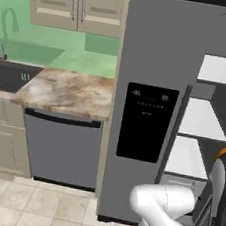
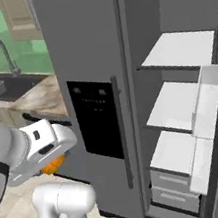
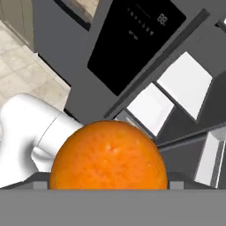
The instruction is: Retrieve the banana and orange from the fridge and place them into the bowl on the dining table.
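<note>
Orange (image 3: 108,155) sits right at the gripper (image 2: 53,160), filling the low centre of the hand view; jaws wide around it, holding it. Right base view shows an orange sliver under the white hand, out in front of the fridge (image 2: 92,58). Fridge right door open, 3 white shelves (image 2: 174,104) bare. Dishwasher (image 1: 62,148) and sink (image 1: 9,76) to the left.

Flat, even rendered light fills all three views, with no visible lamp and almost no cast shadows. The white shelves (image 2: 179,48) at upper right of the right base view are the brightest patch, nearly washed out. The fridge (image 1: 153,50) interior darkens toward the right edge of the left base view. Everything looks soft and coarse (low resolution, not focus blur). The orange (image 3: 108,155) shows a mild sheen.
</note>
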Robot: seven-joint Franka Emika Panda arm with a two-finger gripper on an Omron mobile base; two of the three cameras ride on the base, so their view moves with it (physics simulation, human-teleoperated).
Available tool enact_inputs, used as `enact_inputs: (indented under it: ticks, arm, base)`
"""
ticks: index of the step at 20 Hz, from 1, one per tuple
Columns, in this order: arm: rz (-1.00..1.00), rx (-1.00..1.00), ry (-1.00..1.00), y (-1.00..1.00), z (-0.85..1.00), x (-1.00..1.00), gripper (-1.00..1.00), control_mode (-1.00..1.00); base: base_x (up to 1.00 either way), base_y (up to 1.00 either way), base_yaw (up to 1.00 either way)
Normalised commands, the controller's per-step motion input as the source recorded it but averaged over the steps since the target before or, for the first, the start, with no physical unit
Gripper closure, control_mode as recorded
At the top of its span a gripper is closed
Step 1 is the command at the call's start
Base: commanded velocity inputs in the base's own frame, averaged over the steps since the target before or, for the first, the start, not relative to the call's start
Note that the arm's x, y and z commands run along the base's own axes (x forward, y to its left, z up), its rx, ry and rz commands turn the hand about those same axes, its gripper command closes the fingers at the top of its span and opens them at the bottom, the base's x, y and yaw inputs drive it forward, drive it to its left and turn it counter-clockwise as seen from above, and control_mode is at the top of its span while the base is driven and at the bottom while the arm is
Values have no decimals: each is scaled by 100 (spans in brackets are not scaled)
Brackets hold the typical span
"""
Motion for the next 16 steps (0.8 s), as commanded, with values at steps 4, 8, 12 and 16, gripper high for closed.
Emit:
enact_inputs:
  ticks: [4,8,12,16]
  arm:
    - [0,0,0,0,0,0,100,100]
    - [0,0,0,0,0,0,100,100]
    - [0,0,0,0,0,0,100,100]
    - [0,0,0,0,0,0,100,100]
  base:
    - [-9,68,82]
    - [-1,54,90]
    - [-1,48,92]
    - [0,49,91]
